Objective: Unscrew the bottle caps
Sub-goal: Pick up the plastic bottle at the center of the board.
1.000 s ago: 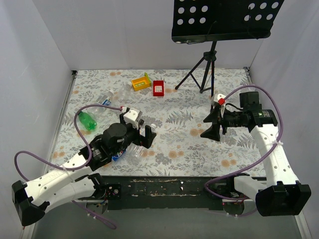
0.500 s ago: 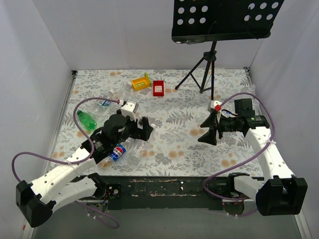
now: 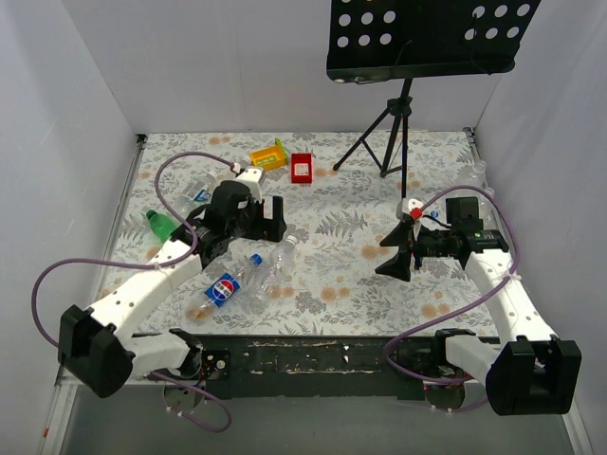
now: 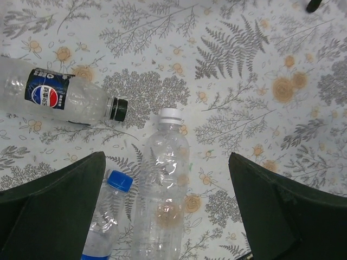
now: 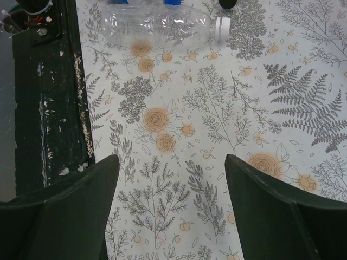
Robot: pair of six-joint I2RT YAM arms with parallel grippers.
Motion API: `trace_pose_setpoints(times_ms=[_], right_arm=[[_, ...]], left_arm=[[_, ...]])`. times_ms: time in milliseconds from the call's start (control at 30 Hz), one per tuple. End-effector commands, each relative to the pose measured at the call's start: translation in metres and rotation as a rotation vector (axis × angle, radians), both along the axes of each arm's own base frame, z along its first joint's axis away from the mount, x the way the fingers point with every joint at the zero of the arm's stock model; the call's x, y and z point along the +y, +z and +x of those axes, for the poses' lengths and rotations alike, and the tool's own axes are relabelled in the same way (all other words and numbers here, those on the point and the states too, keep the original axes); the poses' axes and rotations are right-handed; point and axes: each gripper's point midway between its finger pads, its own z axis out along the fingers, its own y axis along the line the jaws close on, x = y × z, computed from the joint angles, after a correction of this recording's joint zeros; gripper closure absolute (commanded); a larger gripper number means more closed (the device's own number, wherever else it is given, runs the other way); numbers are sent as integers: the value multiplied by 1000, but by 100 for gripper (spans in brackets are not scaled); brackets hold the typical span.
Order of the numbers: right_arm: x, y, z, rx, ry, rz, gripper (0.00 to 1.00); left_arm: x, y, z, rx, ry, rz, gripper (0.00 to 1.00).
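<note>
Below my open left gripper (image 4: 168, 216) lie three clear bottles. A plain one (image 4: 162, 189) with a white cap (image 4: 171, 114) lies between the spread fingers, lower down on the cloth. To its left is a blue-capped (image 4: 118, 180) bottle, and further left a Pepsi-labelled bottle (image 4: 54, 97) with a dark cap (image 4: 118, 108). From above, the left gripper (image 3: 272, 219) hovers just behind the white cap (image 3: 291, 242) and blue cap (image 3: 254, 258). My right gripper (image 3: 392, 249) is open over bare cloth, holding nothing (image 5: 171, 216). The plain bottle (image 5: 157, 21) shows at that view's top.
A green bottle (image 3: 161, 225) lies at the left and more clear bottles (image 3: 204, 185) at the back left. A yellow tray (image 3: 268, 155) and a red tray (image 3: 302, 168) sit at the back. A tripod stand (image 3: 389, 142) rises back right. The black front rail (image 5: 49, 108) borders the cloth.
My left arm has swung back and away from the near edge, uncovering the bottles it hung over. The right gripper has shifted slightly. Both stay open.
</note>
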Motion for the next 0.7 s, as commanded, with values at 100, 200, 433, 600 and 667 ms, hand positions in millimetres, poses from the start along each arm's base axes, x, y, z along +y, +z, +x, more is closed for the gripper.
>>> trace_pose_setpoints(times_ms=[100,200,433,600,667], right_arm=[[1,5,-2,-48,12,56,13],[0,2,-3,-49,8,63,13],[0,2,-3,-44,9,75,13],[-1,1,-2,-43,3,75,13],[-1,1,-3,-43,3,75,13]], left_arm=[[-19,-42,-21,295,-135,54,2],[-23,-59,-39,391,-165,52,2],[-21,-89,-53,470,-139,148,2],[-26,-111,-55,519,-144,216,4],[-22,-121,-54,537,-118,260,7]])
